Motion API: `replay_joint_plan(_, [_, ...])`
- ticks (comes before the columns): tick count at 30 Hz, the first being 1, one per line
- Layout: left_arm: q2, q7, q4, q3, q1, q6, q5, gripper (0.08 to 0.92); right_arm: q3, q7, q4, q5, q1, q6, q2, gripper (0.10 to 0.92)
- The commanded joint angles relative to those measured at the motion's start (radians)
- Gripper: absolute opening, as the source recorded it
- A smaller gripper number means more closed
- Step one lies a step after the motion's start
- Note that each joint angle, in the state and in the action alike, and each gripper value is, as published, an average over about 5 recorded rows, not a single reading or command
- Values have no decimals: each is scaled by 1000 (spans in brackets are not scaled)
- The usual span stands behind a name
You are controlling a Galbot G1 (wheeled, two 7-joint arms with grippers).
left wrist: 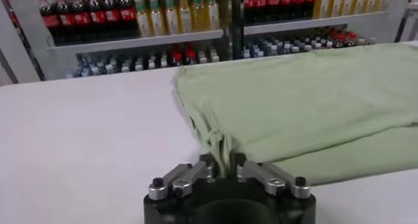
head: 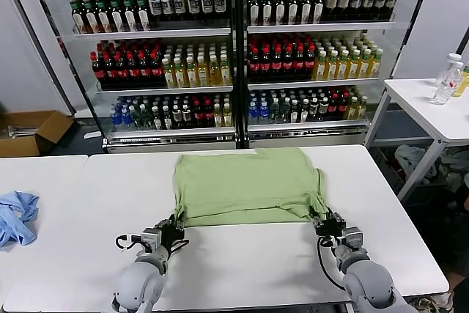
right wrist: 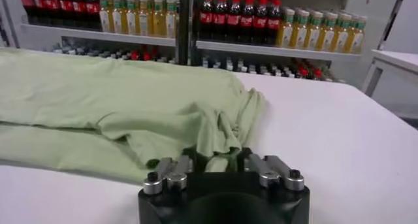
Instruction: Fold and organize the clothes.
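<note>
The light green shirt (head: 248, 185) lies partly folded on the white table (head: 242, 262), its printed front hidden. My left gripper (head: 176, 223) is closing on the shirt's near left corner; in the left wrist view the cloth (left wrist: 307, 108) bunches between the jaws of the left gripper (left wrist: 225, 168). My right gripper (head: 320, 221) is closing on the near right corner; in the right wrist view the shirt (right wrist: 124, 108) gathers into the right gripper (right wrist: 219, 159). Both corners sit low at the table surface.
A light blue cloth (head: 16, 218) lies at the table's left edge. A drinks fridge (head: 234, 49) full of bottles stands behind the table. A side table (head: 432, 108) with bottles is at the right, a cardboard box (head: 29, 131) at the left.
</note>
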Motion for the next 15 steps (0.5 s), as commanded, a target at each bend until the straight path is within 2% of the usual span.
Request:
replay_joint_plan(1, [39, 11, -195, -40, 191, 9, -49, 125, 32, 4, 148, 18, -135, -7, -51, 249])
replay_joint_plan(6, [65, 1, -364, -84, 351, 8, -42, 98, 108, 12, 310, -6, -304, -11, -70, 154])
replay_joint_plan(15, [72, 5, -533, -140, 590, 7, 18, 98, 216, 28, 507, -149, -609, -12, -25, 151])
